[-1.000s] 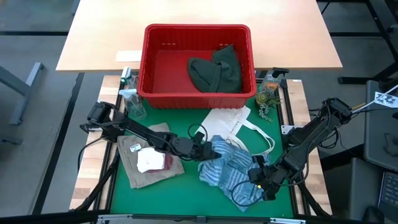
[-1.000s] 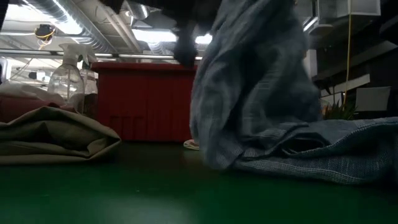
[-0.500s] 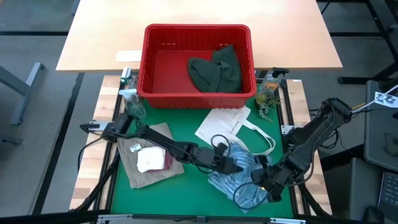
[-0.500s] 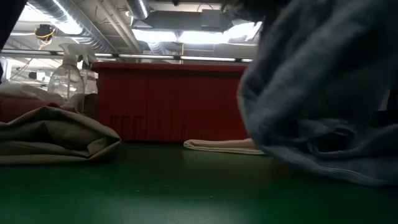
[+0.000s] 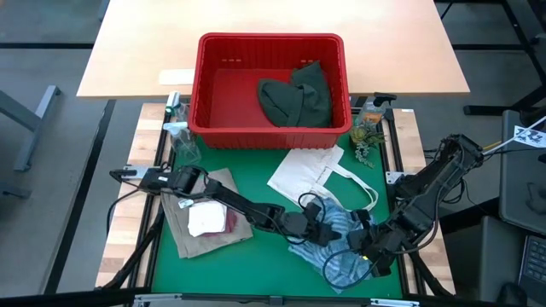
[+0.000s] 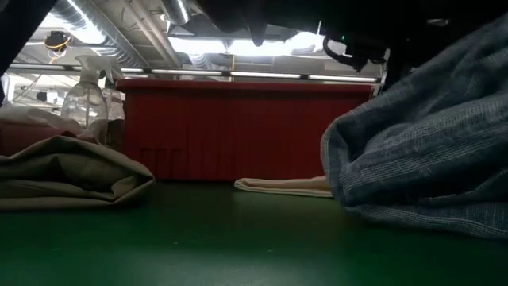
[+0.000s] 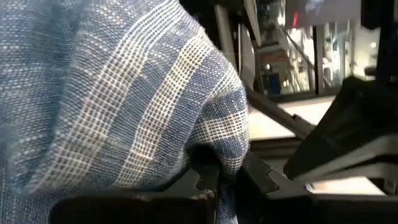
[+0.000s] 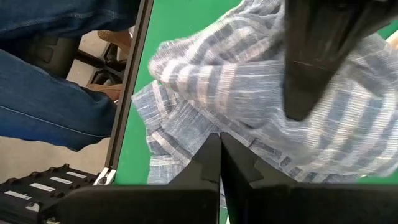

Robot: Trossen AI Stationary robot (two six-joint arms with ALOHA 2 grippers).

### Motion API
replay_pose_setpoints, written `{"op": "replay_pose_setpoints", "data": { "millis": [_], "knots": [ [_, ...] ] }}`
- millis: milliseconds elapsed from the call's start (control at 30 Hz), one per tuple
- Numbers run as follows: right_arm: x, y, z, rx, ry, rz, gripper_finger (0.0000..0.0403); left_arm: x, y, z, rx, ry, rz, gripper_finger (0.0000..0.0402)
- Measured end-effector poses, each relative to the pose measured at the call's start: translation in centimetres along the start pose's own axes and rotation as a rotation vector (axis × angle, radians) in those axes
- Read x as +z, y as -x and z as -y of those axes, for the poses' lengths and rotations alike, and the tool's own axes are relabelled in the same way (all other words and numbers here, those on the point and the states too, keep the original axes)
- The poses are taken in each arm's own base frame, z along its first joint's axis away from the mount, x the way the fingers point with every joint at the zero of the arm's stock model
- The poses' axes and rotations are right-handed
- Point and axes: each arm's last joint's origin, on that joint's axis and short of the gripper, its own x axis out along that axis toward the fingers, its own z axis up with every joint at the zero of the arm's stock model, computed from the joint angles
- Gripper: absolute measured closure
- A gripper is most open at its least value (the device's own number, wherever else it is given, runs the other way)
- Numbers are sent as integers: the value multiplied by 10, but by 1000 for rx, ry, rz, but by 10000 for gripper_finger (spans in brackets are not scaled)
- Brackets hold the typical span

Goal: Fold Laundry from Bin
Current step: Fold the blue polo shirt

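The blue-white striped shirt [image 5: 341, 247] lies bunched on the green mat [image 5: 264, 183] at the near right. My left gripper [image 5: 331, 228] reaches across from the left and is shut on it. My right gripper [image 5: 365, 249] is shut just above the shirt's right part. A tan garment [image 5: 205, 217] lies flat at the left, with a small white cloth [image 5: 203, 220] and a maroon cloth [image 5: 229, 222] on top of it. The red bin [image 5: 271, 128] stands at the far side with a dark green garment [image 5: 297, 95] inside. My left gripper pinches a fold of the striped shirt [image 7: 217, 146] between its two fingers. The fingers come nearly level from the table's left. The cloth drapes over and around the gripper, and the rest of the shirt [image 6: 421, 175] lies heaped on the mat. My right gripper has its shut fingertips [image 8: 214, 149] close over the shirt; whether they touch it I cannot tell.
A flat white tote bag [image 5: 311, 170] lies between the bin and the shirt. A spray bottle [image 5: 181, 141] stands at the far left, a bottle and a small plant [image 5: 367, 124] at the far right. A person's legs [image 8: 56, 74] are beside the table's near right edge.
My left gripper has gone toward the table's right edge and down, rolling a little, and has carried the shirt's left part over onto its right part. The shirt has gone from spread out to a smaller heap. My right gripper has risen a little.
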Motion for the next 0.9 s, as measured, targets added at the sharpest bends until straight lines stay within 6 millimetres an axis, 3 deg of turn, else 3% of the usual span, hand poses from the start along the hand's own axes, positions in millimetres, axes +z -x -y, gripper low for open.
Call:
{"op": "replay_pose_setpoints", "data": {
  "millis": [167,400,733,900],
  "knots": [
    [0,0,0,-3,11,-4,402,-8,3,3,5,-6,90,377],
    [0,0,0,-4,37,-2,402,-28,8,6,9,-120,70,375],
    [0,0,0,-5,38,-1,402,-31,9,10,-21,-114,72,374],
    [0,0,0,-5,38,0,402,-38,5,25,-64,-183,94,374]
  ]
}}
